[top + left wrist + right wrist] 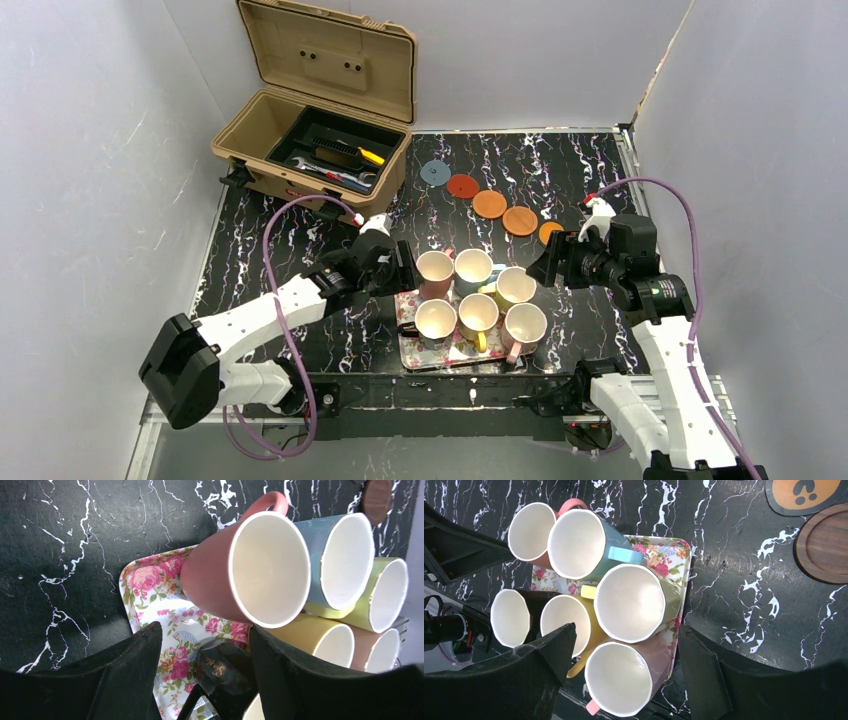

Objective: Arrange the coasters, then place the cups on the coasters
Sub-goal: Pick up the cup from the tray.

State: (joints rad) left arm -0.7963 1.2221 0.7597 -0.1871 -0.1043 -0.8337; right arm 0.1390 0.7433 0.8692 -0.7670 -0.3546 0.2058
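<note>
Six cups stand packed together on a floral tray [418, 354]: pink [435, 268], blue [473, 268], yellow-green [515, 287], a dark-sided one [436, 318], yellow [478, 313] and pale pink [525, 323]. Several coasters [489, 204] run in a diagonal row behind them, from blue-grey [435, 172] to an orange one [550, 232] half hidden by my right arm. My left gripper [205, 627] is open at the tray's left side, the pink cup [250, 565] just ahead and the dark cup's side [227, 667] between its fingers. My right gripper [628, 629] hangs open over the tray's right side, above the pale pink cup [621, 682].
An open tan toolbox [320, 130] with tools sits at the back left. White walls close in the black marbled table [260, 230] on three sides. Purple cables loop over both arms. A wooden coaster [824, 545] and a printed orange one [804, 492] lie right of the tray.
</note>
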